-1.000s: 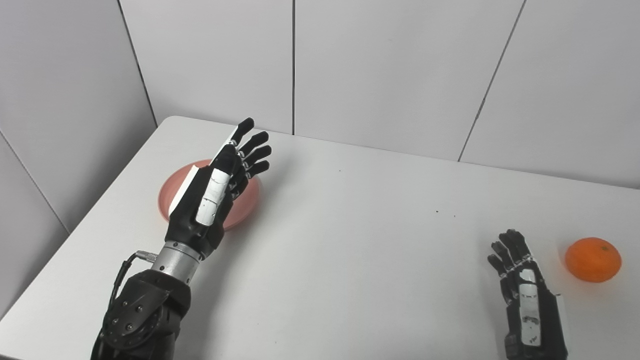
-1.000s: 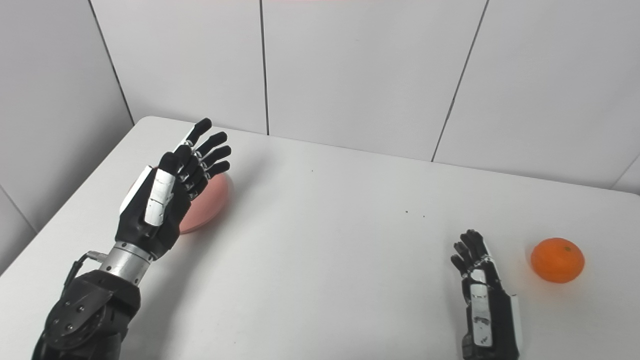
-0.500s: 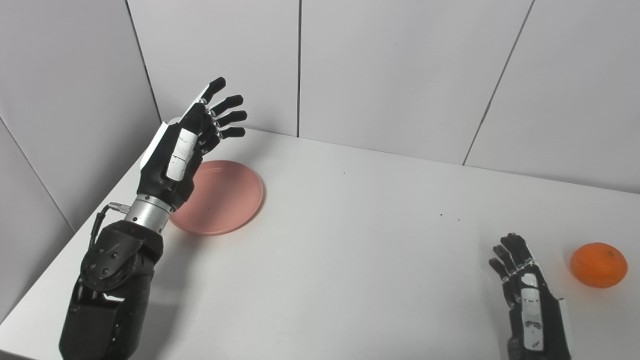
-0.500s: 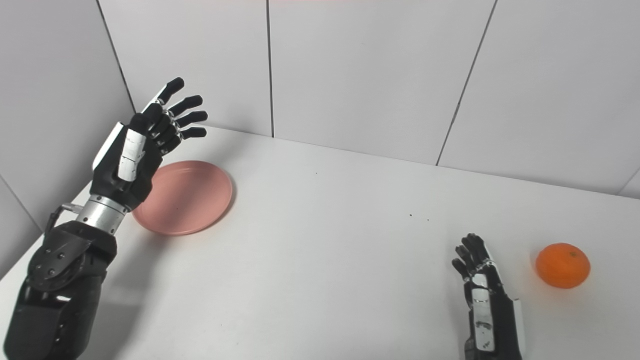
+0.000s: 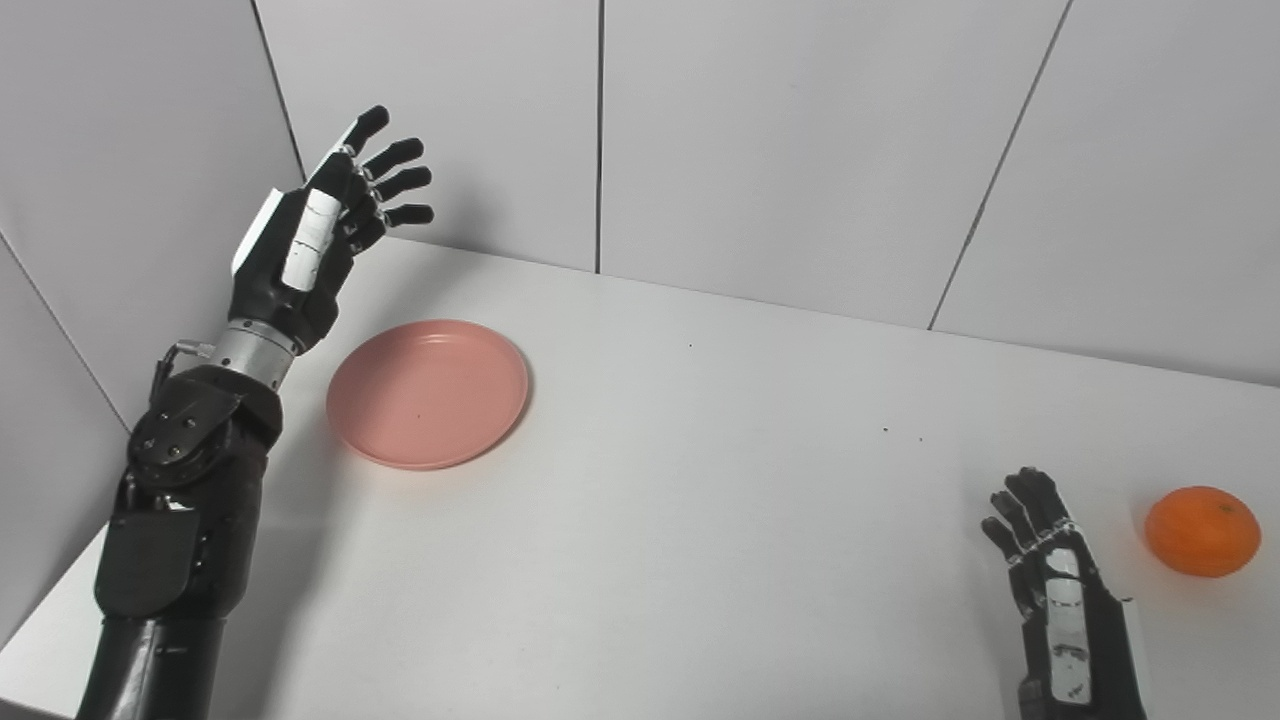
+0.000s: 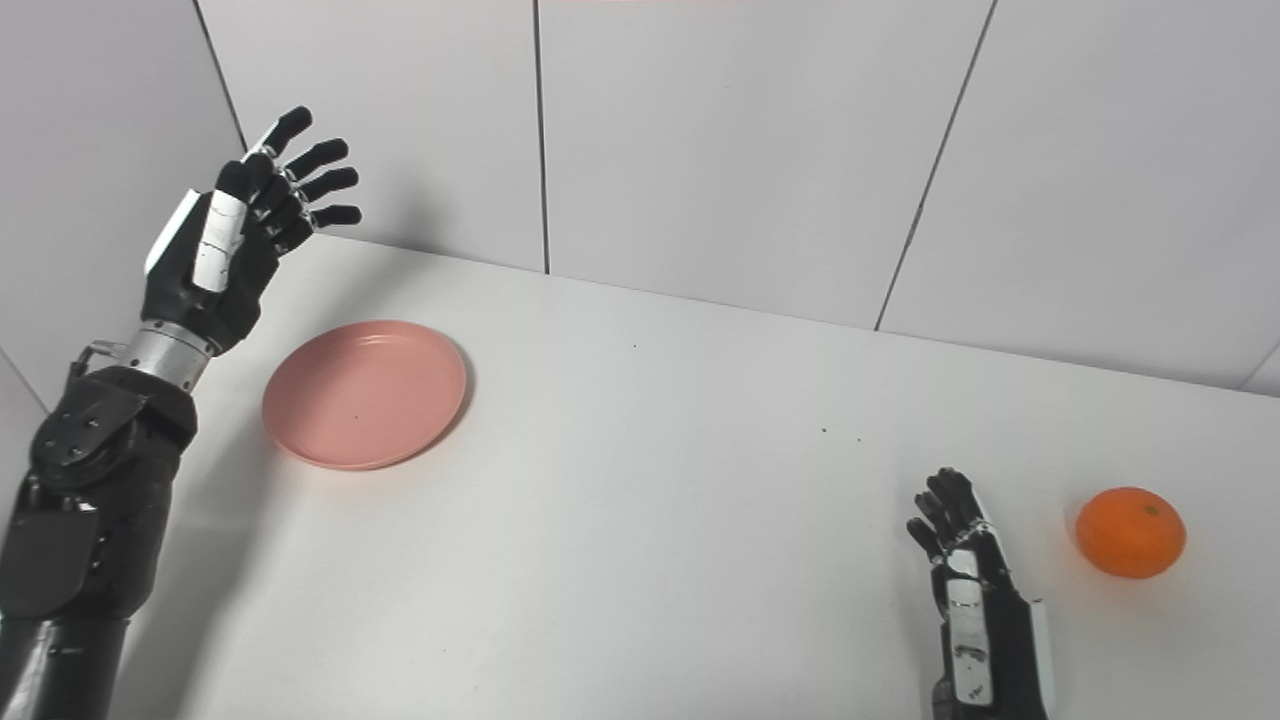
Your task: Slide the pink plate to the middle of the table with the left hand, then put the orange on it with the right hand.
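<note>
The left hand [image 5: 300, 245] is raised past the plate's far-left edge, fingers spread and holding nothing, probably placed to push the pink plate [image 5: 428, 393], lying far left on the desk [image 5: 700, 520], rightward. The right hand [image 6: 975, 610] waits loosely open beside the orange [image 6: 1130, 532], near right. Both views agree.

White tabletop [image 5: 700, 520], matte, with a rounded far-left corner. A few tiny dark specks mark its surface toward the right of centre. Behind it, a wall of pale grey panels [image 5: 780, 140], split by thin dark vertical seams; one seam runs nearly straight down near the middle, another slants at right. A side wall [image 5: 110, 200] of the same panels meets it at the left corner. Light is even and diffuse; soft shadows fall on the tabletop.
</note>
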Controlling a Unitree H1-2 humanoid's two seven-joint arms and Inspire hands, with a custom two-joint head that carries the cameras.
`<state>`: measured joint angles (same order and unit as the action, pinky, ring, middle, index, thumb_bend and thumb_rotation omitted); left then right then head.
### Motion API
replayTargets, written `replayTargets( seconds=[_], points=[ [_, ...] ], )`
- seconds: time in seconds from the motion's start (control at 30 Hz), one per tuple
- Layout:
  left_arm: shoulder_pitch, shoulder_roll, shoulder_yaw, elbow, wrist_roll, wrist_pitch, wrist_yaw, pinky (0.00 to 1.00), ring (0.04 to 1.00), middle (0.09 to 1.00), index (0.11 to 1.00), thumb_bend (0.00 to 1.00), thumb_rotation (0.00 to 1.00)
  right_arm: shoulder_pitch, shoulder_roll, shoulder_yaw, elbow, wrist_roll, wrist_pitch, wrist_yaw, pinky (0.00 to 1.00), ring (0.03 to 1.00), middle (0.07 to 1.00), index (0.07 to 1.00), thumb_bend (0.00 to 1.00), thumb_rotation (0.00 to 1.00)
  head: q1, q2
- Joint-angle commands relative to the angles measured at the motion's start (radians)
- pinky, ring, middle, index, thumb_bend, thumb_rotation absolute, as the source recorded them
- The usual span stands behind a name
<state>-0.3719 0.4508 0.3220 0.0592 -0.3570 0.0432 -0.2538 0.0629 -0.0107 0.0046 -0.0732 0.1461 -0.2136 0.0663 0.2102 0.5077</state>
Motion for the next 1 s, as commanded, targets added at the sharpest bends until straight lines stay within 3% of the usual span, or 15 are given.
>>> replayTargets(
  seconds=[0.0, 0.43, 0.8, 0.97],
  points=[
    [-0.060, 0.040, 0.014, 0.022, -0.001, -0.071, -0.010, 0.74, 0.823, 0.845, 0.928, 1.00, 0.86, 0.056, 0.004, 0.001, 0.085, 0.003, -0.016, 0.011, 0.90, 0.903, 0.903, 0.877, 0.78, 0.87, 0.002, 0.000],
    [-0.128, 0.062, 0.033, 0.339, 0.022, -0.233, 0.006, 0.70, 0.815, 0.855, 0.906, 1.00, 0.84, 0.057, -0.004, -0.004, 0.089, 0.004, -0.014, 0.012, 0.90, 0.901, 0.901, 0.874, 0.75, 0.88, 0.011, -0.006],
    [-0.152, 0.061, 0.032, 0.502, 0.044, -0.277, 0.036, 0.74, 0.826, 0.847, 0.896, 1.00, 0.80, 0.056, -0.005, -0.002, 0.090, -0.002, -0.020, 0.012, 0.88, 0.896, 0.896, 0.865, 0.76, 0.89, 0.005, -0.007],
    [-0.160, 0.062, 0.027, 0.555, 0.056, -0.292, 0.046, 0.77, 0.828, 0.854, 0.899, 0.93, 0.80, 0.058, -0.002, -0.002, 0.084, -0.001, -0.014, 0.010, 0.88, 0.893, 0.891, 0.859, 0.76, 0.89, 0.004, -0.005]
  ],
)
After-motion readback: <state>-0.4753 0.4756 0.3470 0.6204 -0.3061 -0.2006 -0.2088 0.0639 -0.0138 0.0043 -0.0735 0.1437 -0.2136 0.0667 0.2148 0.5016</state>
